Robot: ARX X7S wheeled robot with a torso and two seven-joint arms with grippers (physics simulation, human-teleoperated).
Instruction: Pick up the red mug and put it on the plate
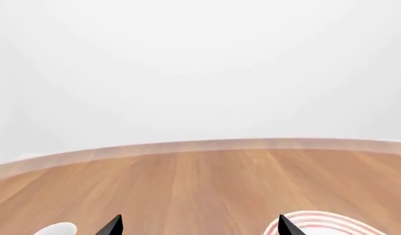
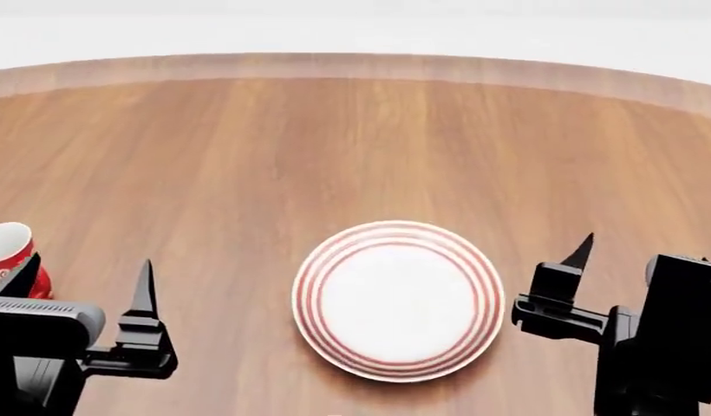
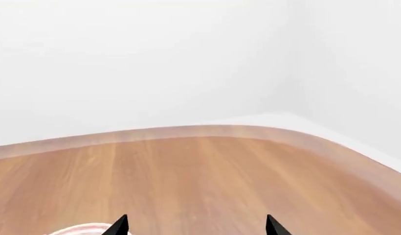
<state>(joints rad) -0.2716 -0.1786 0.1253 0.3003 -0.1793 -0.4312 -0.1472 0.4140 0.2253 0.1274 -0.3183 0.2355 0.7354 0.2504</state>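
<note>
The red mug (image 2: 4, 257), with a white floral pattern and white inside, stands upright on the table at the far left, partly hidden behind my left gripper's outer finger. The white plate with red rings (image 2: 399, 301) lies on the table between my two arms. It also shows in the left wrist view (image 1: 325, 223) and at the edge of the right wrist view (image 3: 79, 229). My left gripper (image 2: 84, 284) (image 1: 199, 226) is open and empty, just right of the mug. My right gripper (image 2: 631, 258) (image 3: 196, 226) is open and empty, right of the plate.
The wooden table (image 2: 332, 147) has a curved far edge, with a plain white wall behind it. A small white rounded edge (image 1: 57, 229) shows beside my left gripper's fingertip; I cannot tell what it is.
</note>
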